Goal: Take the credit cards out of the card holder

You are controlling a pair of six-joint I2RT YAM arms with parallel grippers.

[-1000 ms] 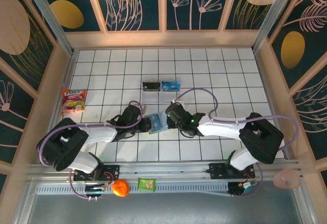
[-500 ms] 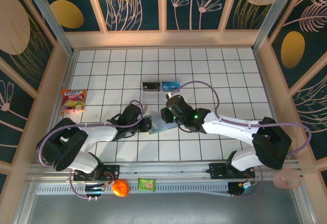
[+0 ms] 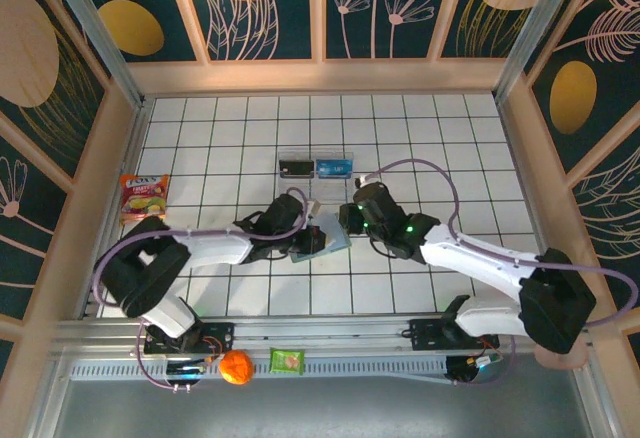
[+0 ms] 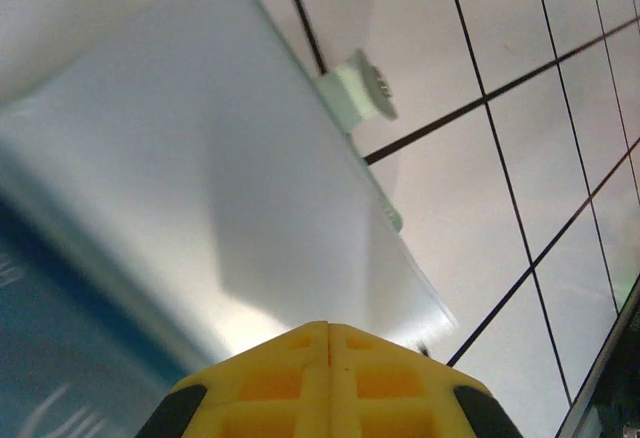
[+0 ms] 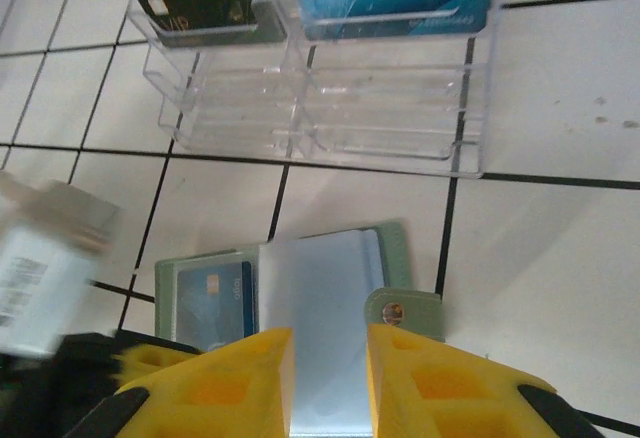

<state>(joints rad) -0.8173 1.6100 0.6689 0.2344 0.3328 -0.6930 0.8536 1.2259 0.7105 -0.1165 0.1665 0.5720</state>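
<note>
We see left tool (image 4: pixel 328 328) closed at card holder (image 4: pixel 200 188) edge; right tool (image 5: pixel 328 343) jaws apart over it (tray (image 5: pixel 380 108) just ahead), surface (image 5: pixel 560 258) free rightward.

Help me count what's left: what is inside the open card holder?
One blue credit card shows in a pocket of the card holder. A pale inner leaf covers the middle; any cards beneath are hidden.

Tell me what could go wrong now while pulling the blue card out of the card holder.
The right gripper is open over the pale sleeve, while the blue card sits off to one side; closing here would likely grab the sleeve instead.
The left gripper is shut above the card holder, not holding it, so a tug may pull it along.
The clear tray lies close by and could get knocked.
</note>
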